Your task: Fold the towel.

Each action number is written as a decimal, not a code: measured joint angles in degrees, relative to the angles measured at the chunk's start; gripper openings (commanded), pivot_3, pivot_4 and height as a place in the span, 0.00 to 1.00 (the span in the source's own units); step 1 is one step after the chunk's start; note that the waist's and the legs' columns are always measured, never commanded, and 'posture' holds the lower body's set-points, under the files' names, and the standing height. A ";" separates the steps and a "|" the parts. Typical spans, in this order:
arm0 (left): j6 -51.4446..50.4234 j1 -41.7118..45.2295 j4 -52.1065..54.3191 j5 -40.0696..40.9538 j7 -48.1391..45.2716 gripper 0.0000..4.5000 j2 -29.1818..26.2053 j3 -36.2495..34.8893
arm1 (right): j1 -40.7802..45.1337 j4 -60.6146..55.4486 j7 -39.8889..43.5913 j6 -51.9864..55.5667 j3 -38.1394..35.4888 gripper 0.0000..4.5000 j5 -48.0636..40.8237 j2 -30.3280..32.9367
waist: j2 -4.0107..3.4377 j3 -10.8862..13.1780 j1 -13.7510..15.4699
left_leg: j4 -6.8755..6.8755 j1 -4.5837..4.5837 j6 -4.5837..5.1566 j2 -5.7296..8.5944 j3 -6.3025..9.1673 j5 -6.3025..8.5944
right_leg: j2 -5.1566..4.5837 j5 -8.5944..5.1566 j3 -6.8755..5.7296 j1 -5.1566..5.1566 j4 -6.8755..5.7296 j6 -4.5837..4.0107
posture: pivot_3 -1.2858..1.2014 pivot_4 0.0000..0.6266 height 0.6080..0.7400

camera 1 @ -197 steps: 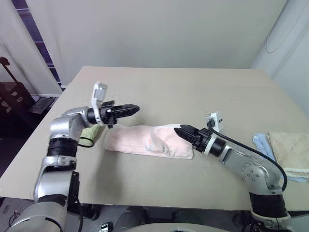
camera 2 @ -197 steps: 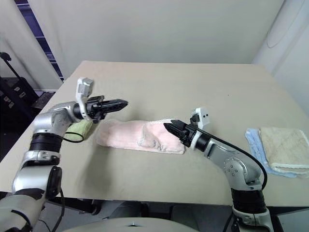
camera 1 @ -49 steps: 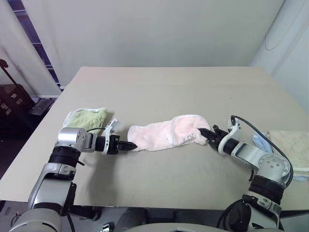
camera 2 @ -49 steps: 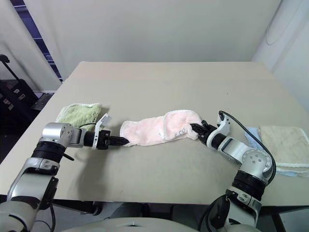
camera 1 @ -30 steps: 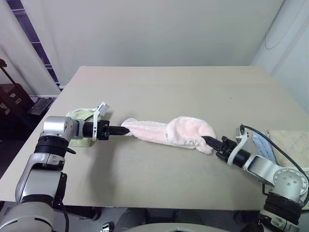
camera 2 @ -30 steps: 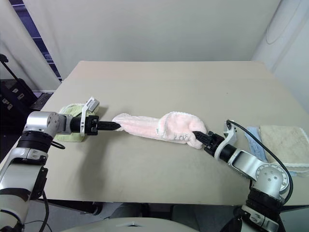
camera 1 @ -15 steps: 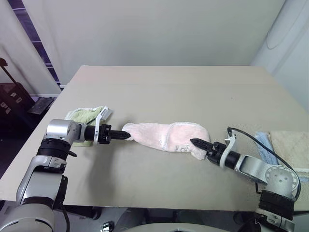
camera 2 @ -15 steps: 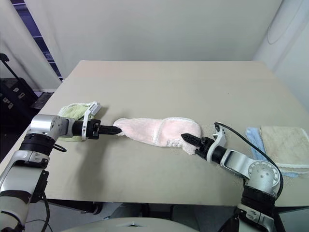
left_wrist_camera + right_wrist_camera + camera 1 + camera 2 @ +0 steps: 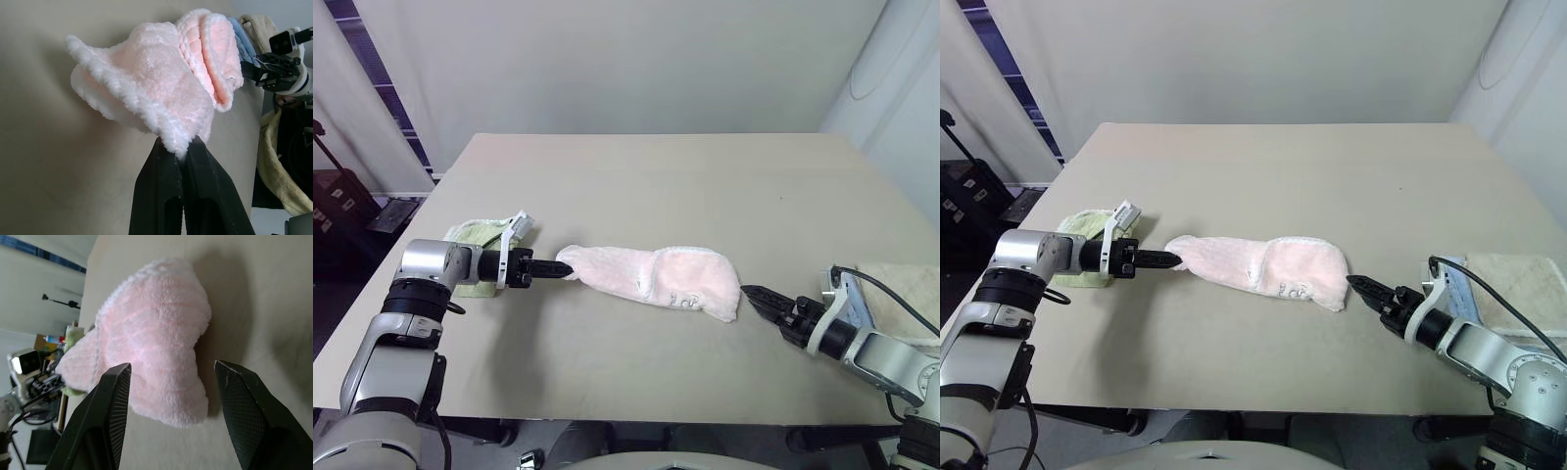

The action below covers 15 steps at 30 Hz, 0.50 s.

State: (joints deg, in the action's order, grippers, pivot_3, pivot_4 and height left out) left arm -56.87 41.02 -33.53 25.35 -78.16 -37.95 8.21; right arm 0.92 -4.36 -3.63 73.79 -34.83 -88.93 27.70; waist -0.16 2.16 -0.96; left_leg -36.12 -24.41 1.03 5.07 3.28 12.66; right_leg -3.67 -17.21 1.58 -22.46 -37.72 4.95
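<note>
We found the towel [image 9: 651, 280] lying in a long, bunched roll across the middle of the surface [image 9: 705, 186], its near-right end folded over on itself so the white scalloped edging showed as a curved seam.

Our left tool [image 9: 562, 266] was clamped on the towel's left tip; in the left wrist view its two black fingers [image 9: 161, 191] met tightly around a pinch of the white edging. We judged that this grip was there to anchor one end so the cloth could be drawn out straight.

Our right tool [image 9: 1363, 286] sat just beside the towel's right end but apart from it, holding nothing. In the right wrist view its fingers [image 9: 110, 416] stood wide, framing the pink lump without touching it. We read this as a release, with a fresh hold on a better corner probably needed, since the towel was far from flat and no neat fold was in place.

A small dark embroidered mark [image 9: 1288, 290] sat near the right end, too small for us to read. No label or other writing was legible.

The light green towel [image 9: 480, 235] lay behind the left arm, and the beige towel [image 9: 1518, 279] rested at the far right edge.
</note>
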 measured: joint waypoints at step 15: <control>9.36 4.55 3.38 -3.71 -6.21 0.00 0.73 4.48 | 0.19 0.97 -2.66 -9.51 5.27 0.63 7.65 -1.36 | 0.05 -0.01 0.16 | -0.02 -0.01 0.00 0.00 0.00 0.00 | 0.00 0.01 -0.01 0.10 0.16 0.00 | 0.52 0.00 0.93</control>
State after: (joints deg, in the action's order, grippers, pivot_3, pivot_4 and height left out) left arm -47.51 45.57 -30.15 21.64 -84.37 -37.22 12.68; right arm 1.12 -3.39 -6.28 64.28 -29.56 -81.28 26.34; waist -0.11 2.15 -0.80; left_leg -36.14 -24.42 1.03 5.07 3.28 12.67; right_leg -3.67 -17.20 1.57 -22.37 -37.55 4.95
